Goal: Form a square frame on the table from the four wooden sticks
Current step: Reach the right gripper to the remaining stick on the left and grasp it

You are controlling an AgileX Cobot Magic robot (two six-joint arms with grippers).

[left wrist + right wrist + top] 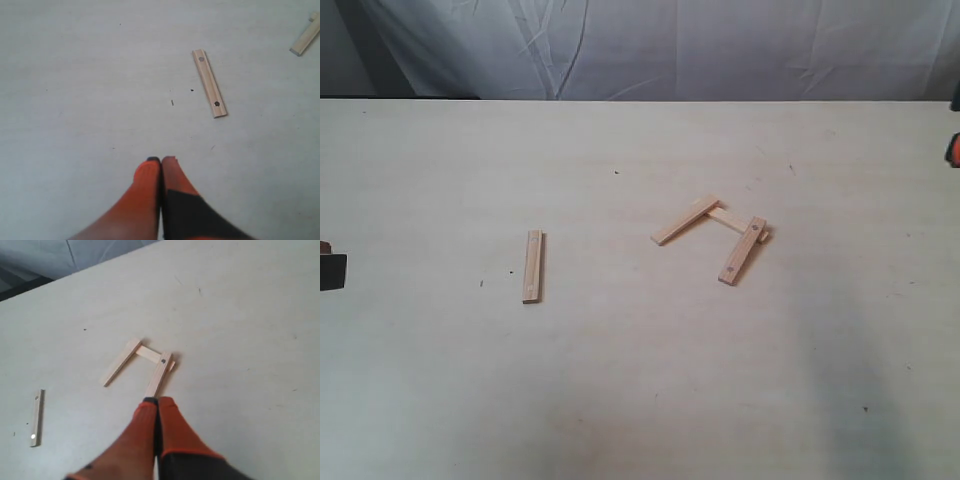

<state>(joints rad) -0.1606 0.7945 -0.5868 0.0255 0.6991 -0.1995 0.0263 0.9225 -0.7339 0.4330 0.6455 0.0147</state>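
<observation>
Exterior view: on the flat, pale cream counter (640, 400) with faint grain, three thin, narrow strips of pale wood lie as a three-sided frame (728, 220). Its corners overlap and its open side faces the camera. The fourth stick (533, 266), an equally flat pale strip, lies well apart to the left. The step in hand looks like fetching that piece to close the square.

Left wrist view: the orange-and-black left end effector (161, 161) has its fingertips pressed together and holds nothing. The fourth stick (209, 83) lies ahead of it, with a small dark hole near each end. The next move probably calls for the right end effector to part its fingertips and grip the strip across its narrow edges. Being so flat, it leaves little to pinch.

Right wrist view: the right end effector (158, 401) is likewise closed and empty. Its tip lines up in this view with the free end of the frame's holed side strip (158, 375), but is well above it and not touching.
</observation>
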